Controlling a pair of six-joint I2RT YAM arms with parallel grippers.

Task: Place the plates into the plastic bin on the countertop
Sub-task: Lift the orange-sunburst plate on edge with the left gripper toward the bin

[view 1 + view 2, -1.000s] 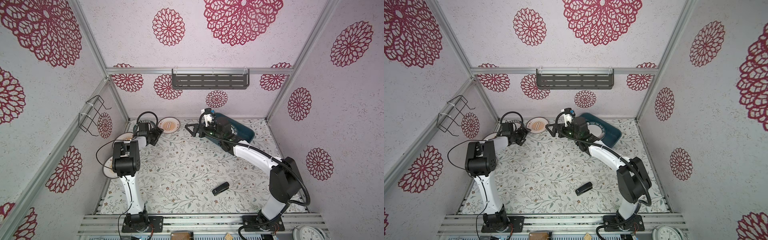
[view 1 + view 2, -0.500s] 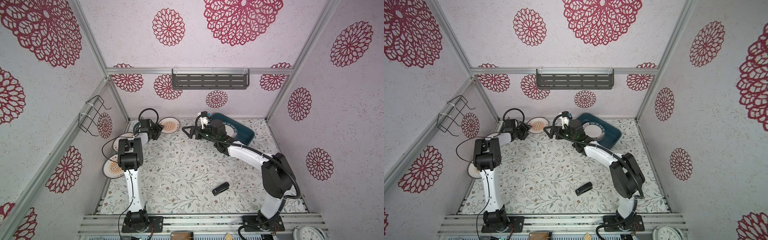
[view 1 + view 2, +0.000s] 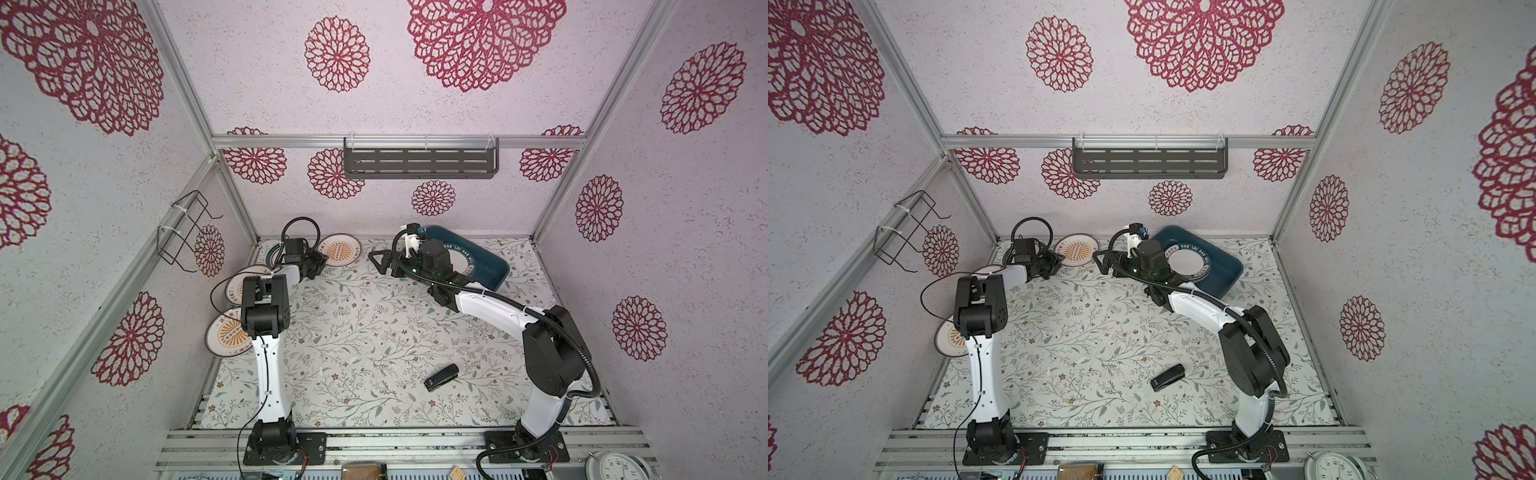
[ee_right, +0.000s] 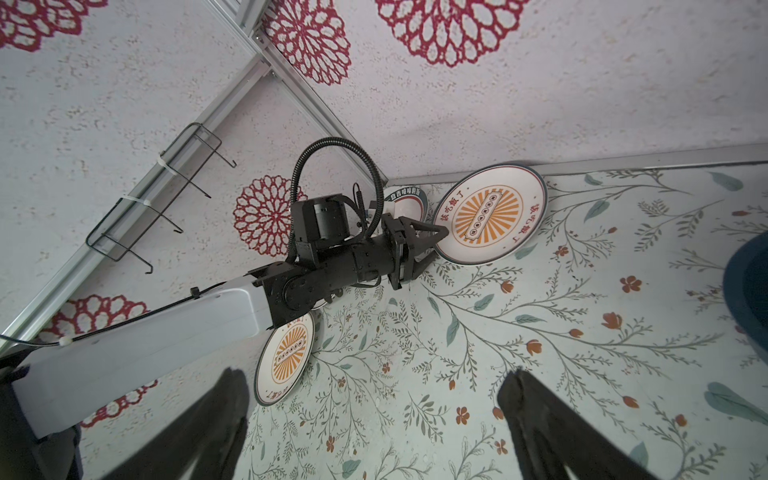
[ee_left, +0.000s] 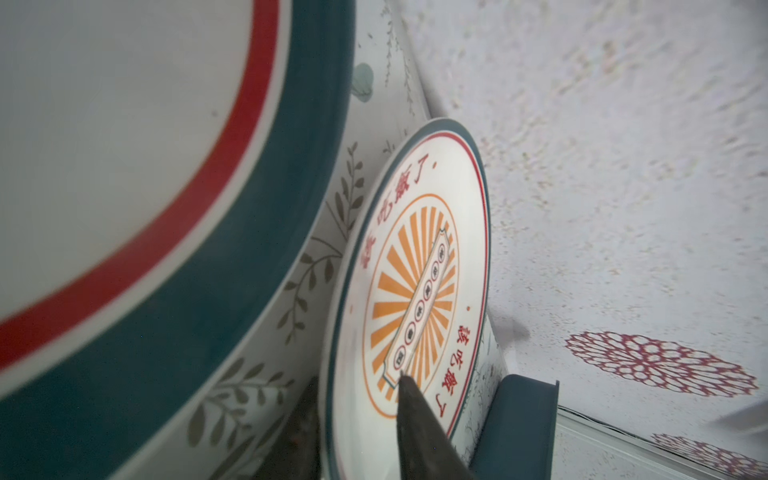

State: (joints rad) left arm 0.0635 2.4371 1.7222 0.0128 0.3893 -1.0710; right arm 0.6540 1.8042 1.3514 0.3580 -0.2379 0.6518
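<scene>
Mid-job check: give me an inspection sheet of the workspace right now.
Surface: leaf-print countertop, flat.
Job's things: plastic bin, back right, holds one teal-rimmed plate; back sunburst plate, teal-rimmed corner plate, mid-left plate and front-left plate lie outside it.
Clutter: black stapler-like object near the front.
Pincers: left pincer is closing on the back sunburst plate's rim; right pincer open, empty.
Cables: looped cable at left wrist; conduit along right arm.
Surroundings: slotted shelf, wire rack, clock; rosette walls.
</scene>
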